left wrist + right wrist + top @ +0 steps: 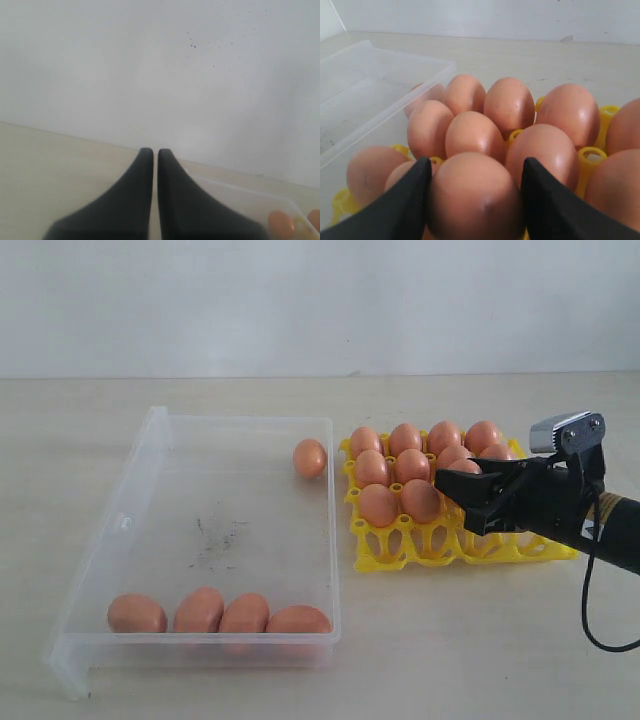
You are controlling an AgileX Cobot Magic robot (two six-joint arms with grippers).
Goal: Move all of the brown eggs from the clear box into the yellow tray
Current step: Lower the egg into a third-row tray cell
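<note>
My right gripper (pixel 476 165) is shut on a brown egg (pixel 475 200), its black fingers pressed to both sides of it, just over the yellow tray (pixel 592 155). In the exterior view this gripper (pixel 452 498) hangs over the right half of the tray (pixel 400 545), whose far rows hold several brown eggs (pixel 405 438). The clear box (pixel 150 460) lies to the left. Several eggs (pixel 200 612) line its near wall and one (pixel 309 457) rests in its far right corner. My left gripper (pixel 150 152) is shut and empty, away from the eggs.
The tray's near row of cups (pixel 430 540) stands open. The box and tray sit side by side on a pale tabletop (pixel 480 640), with a white wall behind. A black cable (pixel 590 610) hangs from the right arm.
</note>
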